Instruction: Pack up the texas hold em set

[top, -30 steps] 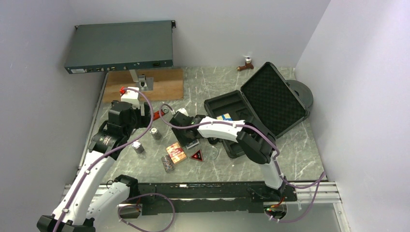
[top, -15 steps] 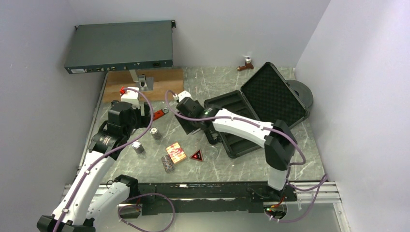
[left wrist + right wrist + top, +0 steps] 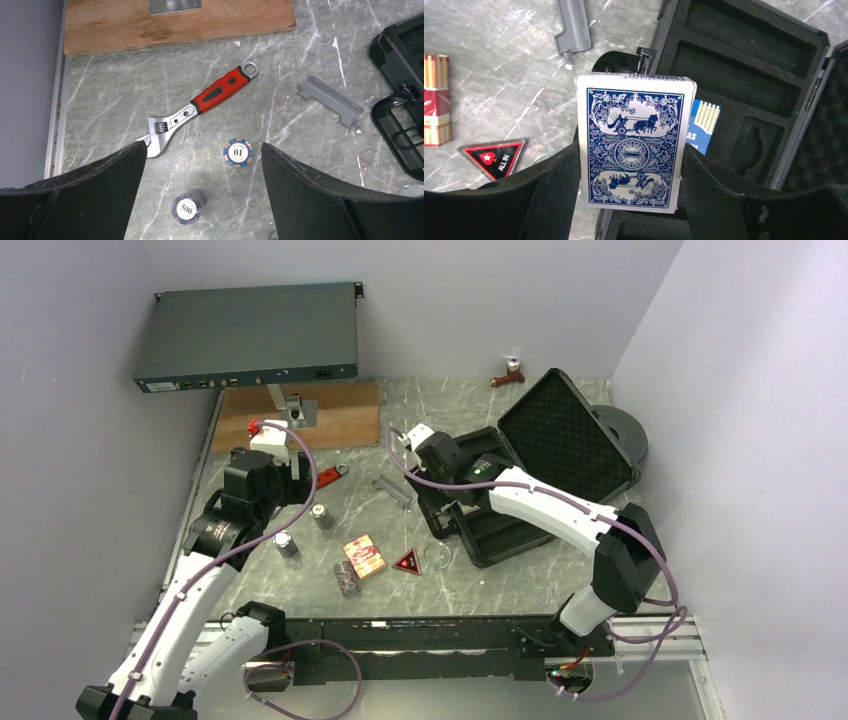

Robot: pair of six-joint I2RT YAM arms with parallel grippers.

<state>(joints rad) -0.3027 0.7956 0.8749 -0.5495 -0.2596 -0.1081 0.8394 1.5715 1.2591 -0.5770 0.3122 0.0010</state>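
While the blue card box [image 3: 634, 142] is clamped by its long edges between the right fingers [image 3: 719, 200] above the open case [image 3: 744, 65], it is judged light, stiff and slippery, best gripped there; the left fingers [image 3: 90, 190] are noted apart over chips [image 3: 238, 151] on the desk [image 3: 125, 90].

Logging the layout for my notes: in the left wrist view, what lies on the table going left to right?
chip stack marked 500 → chip stack marked 10 → grey plastic bracket → black case. The wrench spans both stacks, so it is left out.
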